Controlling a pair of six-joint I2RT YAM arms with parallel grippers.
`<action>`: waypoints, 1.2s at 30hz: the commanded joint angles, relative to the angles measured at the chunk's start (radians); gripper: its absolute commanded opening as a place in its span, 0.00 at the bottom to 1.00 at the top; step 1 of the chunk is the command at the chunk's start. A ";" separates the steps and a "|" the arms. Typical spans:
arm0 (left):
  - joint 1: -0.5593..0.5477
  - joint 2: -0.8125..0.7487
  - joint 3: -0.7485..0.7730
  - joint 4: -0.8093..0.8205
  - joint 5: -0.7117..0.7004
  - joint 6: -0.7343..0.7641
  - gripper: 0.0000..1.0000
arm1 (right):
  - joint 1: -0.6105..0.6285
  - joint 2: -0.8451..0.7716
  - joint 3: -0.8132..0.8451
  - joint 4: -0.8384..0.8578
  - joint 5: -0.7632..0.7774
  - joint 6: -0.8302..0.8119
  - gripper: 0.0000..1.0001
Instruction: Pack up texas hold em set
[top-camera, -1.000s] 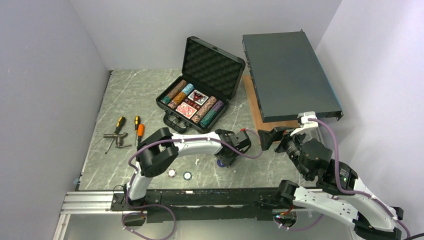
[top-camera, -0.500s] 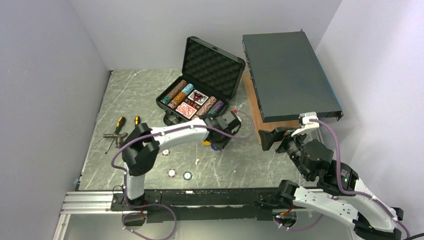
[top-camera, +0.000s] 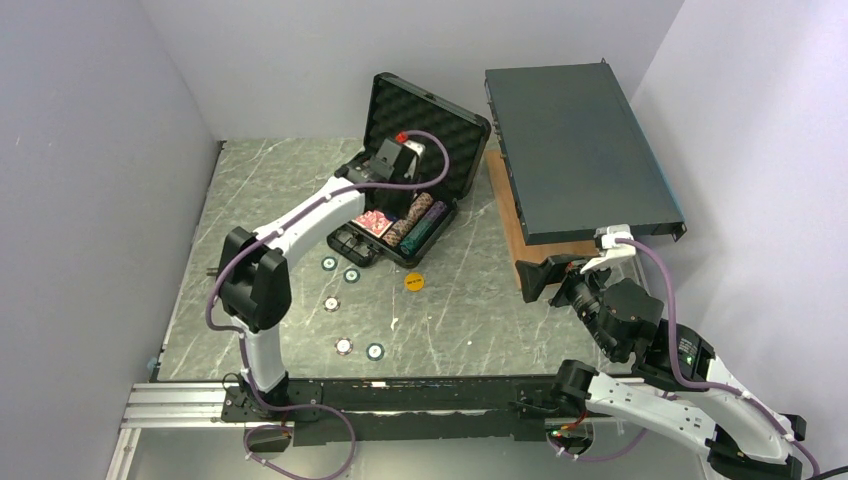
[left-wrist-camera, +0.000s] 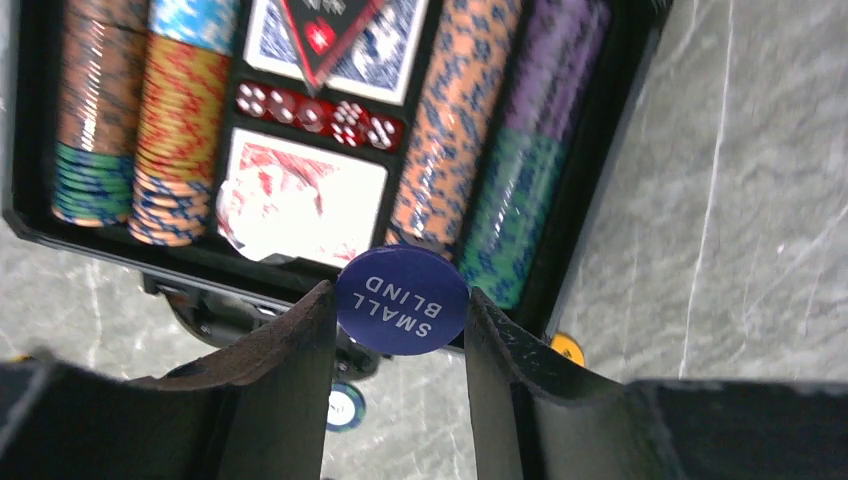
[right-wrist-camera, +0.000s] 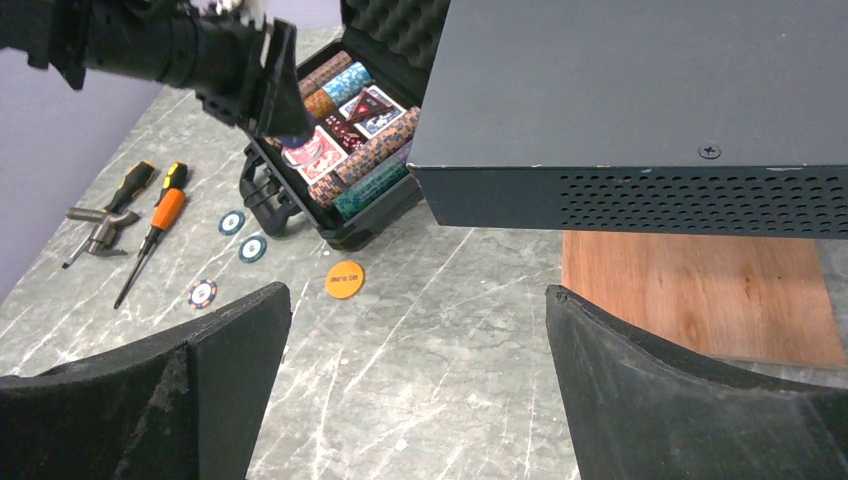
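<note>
The left gripper (left-wrist-camera: 400, 305) is now up over the open black case (top-camera: 425, 128). It is no longer low over the table in front of the case. Its two fingers squeeze a round blue button (left-wrist-camera: 402, 300) that says SMALL BLIND. The button hangs just above the front edge of the case, near the red cards (left-wrist-camera: 300, 190). I think it is ready to be dropped in.

The right gripper (right-wrist-camera: 418, 300) waits to the right of the case. Its fingers are wide apart and hold nothing.

An orange button (top-camera: 414, 281) and some chips (top-camera: 351, 274) lie in front of the case, not packed yet.
</note>
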 joint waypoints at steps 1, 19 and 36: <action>0.052 0.040 0.101 0.045 0.057 0.052 0.41 | 0.000 0.001 -0.001 0.021 0.007 0.001 1.00; 0.188 0.206 0.109 0.130 0.315 0.008 0.38 | -0.001 0.042 -0.003 0.054 0.014 -0.026 1.00; 0.201 0.216 -0.005 0.163 0.316 0.001 0.38 | 0.000 0.049 -0.014 0.060 0.008 -0.009 1.00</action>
